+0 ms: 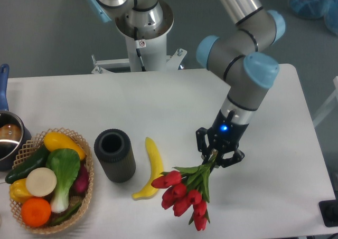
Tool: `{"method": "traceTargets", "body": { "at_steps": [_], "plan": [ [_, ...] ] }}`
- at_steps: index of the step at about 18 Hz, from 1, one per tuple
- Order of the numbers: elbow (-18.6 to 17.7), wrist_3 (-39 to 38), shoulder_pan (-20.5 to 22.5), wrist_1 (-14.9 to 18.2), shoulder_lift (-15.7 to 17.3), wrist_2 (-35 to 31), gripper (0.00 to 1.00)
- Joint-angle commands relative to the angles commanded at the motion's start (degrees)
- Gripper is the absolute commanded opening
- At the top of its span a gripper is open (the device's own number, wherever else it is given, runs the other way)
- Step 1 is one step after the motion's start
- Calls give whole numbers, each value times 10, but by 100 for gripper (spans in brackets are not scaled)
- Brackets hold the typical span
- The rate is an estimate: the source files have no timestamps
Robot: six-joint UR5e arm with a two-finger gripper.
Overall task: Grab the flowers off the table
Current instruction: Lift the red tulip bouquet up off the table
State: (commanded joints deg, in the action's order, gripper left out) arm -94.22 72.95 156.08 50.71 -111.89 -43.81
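The flowers [185, 194], a bunch of red tulips with green leaves and stems, hang tilted with the blooms down to the lower left, near the front of the white table [158, 107]. My gripper [216, 158] is shut on the stem end of the bunch and holds it. The blooms look at or just above the tabletop; I cannot tell whether they touch it. The stem tips are hidden between the fingers.
A yellow banana [151, 168] lies just left of the blooms. A dark grey cylinder cup [114, 154] stands left of it. A wicker basket [79, 144] of vegetables and fruit sits at front left. A pot [8, 136] is at the left edge.
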Motion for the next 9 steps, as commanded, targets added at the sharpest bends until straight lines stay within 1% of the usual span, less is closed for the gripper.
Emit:
{"method": "traceTargets", "body": {
  "at_steps": [2,4,9],
  "plan": [
    [-10,-2,23,-1,5,80,28],
    [-19,-1,40,-3,9,138,28],
    [-27,-1,50,-3,10,205,28]
  ]
}}
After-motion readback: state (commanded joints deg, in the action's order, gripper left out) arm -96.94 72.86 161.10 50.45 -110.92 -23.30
